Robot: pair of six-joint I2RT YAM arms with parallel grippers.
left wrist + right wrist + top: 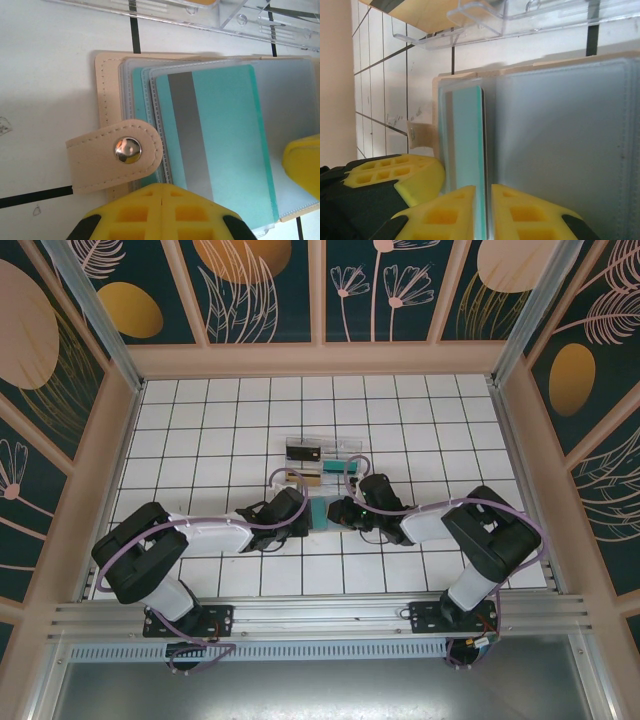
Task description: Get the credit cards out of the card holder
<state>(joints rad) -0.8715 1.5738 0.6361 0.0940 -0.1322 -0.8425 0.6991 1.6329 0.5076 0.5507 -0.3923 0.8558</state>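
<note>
Right tool [483,200] reaches for a thin teal plastic card [467,150]; left tool [164,202], fingers together, apparently steadies the tan folding card holder [107,75] ahead. Pull straight, slowly, outward.

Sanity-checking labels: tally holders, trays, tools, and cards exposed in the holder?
Tan folding card holder: 1
Teal plastic card with silver stripe, exposed: 1
Clear plastic compartment tray: 1
Yellow-fingered tools: 2 (left tool, right tool)
Total: 5

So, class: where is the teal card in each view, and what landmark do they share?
Top external: teal card, just below centre.
Left wrist: card centre-right, grey stripe showing.
Right wrist: card lower centre, edge-on at right hand.
Shared landmark: clear tray beyond it.
</note>
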